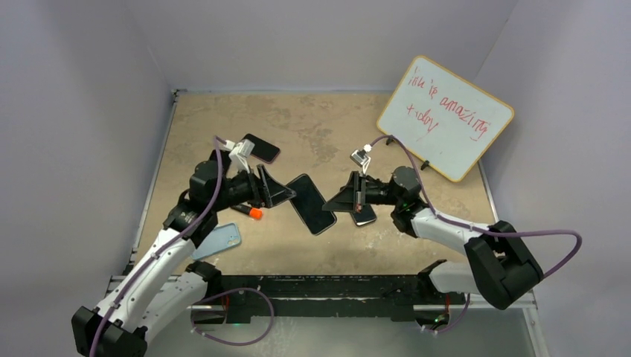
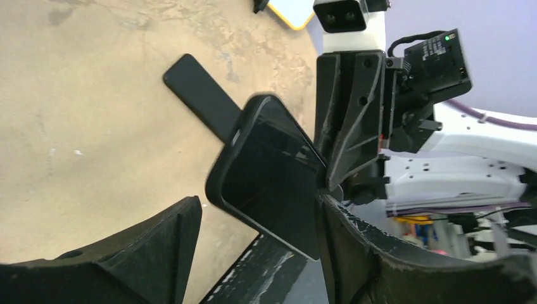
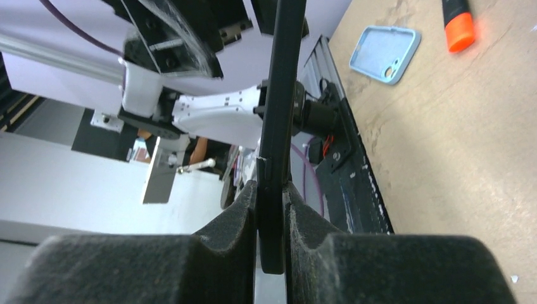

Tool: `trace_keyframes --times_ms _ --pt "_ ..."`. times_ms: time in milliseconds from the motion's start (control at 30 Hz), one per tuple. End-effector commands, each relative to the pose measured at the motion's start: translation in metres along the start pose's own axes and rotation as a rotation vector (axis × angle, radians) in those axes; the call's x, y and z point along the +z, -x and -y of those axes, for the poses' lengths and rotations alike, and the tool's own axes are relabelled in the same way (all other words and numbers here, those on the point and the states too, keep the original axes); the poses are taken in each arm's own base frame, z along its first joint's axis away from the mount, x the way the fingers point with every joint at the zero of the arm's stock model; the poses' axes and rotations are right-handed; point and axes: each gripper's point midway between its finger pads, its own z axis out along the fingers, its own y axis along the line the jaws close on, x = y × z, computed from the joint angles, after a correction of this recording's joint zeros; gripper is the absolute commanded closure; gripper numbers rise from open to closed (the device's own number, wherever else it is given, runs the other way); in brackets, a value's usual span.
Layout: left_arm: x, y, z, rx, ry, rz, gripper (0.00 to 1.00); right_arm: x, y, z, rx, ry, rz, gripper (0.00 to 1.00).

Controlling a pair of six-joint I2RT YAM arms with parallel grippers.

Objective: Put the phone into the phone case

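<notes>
The phone (image 1: 311,204) looks stiff and slick (possibly cased), best held by edges: right jaws pinch its 3 o'clock edge, left jaws gape, gripping nothing.

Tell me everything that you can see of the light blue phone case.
The light blue phone case looks like matte plastic, with rounded corners, a raised rim and a camera cut-out at one corner. It is empty and lies flat on the table, seemingly open side up, close to the near edge by the left arm, which hides part of it from above. Only the table touches it; the orange-capped marker lies apart.
</notes>
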Motion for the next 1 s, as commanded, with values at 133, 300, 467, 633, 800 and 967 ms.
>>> trace_keyframes --times_ms 133,300,467,633,800,967 --pt "-0.013 0.024 -0.003 0.242 0.138 -0.079 0.3 -0.009 -0.016 -0.031 -0.157 0.071 -0.124 1.0" --pt "-0.003 0.008 0.009 0.218 0.009 -0.19 0.29 -0.012 -0.021 -0.038 -0.169 0.089 -0.149 1.0" --pt "0.003 -0.011 0.023 0.173 -0.159 -0.259 0.29 -0.012 -0.023 -0.038 -0.15 0.089 -0.166 1.0" --pt "0.007 -0.026 0.024 0.125 -0.247 -0.302 0.3 -0.009 -0.023 -0.038 -0.142 0.1 -0.18 1.0" --pt "0.011 -0.038 0.013 0.082 -0.249 -0.334 0.34 -0.005 -0.022 -0.04 -0.127 0.125 -0.195 1.0" --pt "0.012 -0.037 0.016 0.06 -0.265 -0.332 0.6 -0.001 -0.02 -0.03 -0.096 0.105 -0.196 1.0"
